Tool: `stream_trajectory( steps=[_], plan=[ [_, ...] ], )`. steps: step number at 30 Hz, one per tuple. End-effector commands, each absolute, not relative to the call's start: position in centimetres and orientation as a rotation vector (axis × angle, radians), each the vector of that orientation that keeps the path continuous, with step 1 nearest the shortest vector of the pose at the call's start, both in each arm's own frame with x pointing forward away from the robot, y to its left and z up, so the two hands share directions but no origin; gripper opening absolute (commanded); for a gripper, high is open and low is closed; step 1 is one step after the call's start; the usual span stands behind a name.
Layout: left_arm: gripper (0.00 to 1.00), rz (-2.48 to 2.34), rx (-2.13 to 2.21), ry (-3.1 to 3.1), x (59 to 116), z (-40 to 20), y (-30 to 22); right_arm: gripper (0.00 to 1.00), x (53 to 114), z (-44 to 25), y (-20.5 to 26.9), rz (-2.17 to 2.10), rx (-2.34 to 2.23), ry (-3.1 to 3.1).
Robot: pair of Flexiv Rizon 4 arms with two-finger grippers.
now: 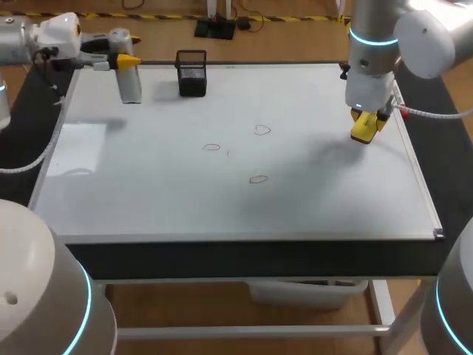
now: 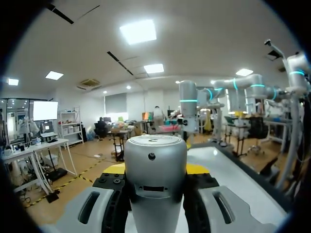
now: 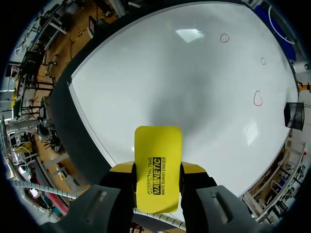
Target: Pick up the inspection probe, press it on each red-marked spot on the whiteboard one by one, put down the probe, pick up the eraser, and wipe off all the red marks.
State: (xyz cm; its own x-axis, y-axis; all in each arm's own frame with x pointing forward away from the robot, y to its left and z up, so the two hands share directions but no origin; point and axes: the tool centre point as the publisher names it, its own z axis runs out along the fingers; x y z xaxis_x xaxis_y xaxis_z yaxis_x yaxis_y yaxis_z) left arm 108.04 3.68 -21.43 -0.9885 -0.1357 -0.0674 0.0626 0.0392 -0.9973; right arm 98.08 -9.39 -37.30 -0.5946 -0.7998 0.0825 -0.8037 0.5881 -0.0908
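A grey cylindrical probe hangs over the whiteboard's far left corner, and my left gripper is shut on it. In the left wrist view the probe fills the gap between the yellow tips of that gripper. My right gripper is shut on the yellow eraser above the board's right side. The eraser sticks out ahead of the right gripper. Three red rings are drawn mid-board: a left mark, a far mark and a near mark.
A black mesh holder stands at the board's far edge, just right of the probe. In the right wrist view the holder sits beyond the marks. The board's raised frame runs along its right edge.
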Motion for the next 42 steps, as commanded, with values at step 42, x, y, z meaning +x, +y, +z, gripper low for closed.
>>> stream_trajectory(
  steps=[42],
  plan=[
    [0.0,-2.034,-0.245,2.113,108.0,-22.9,6.3,0.0,100.7,-36.6,8.6,0.078,1.865,-2.489]
  ],
)
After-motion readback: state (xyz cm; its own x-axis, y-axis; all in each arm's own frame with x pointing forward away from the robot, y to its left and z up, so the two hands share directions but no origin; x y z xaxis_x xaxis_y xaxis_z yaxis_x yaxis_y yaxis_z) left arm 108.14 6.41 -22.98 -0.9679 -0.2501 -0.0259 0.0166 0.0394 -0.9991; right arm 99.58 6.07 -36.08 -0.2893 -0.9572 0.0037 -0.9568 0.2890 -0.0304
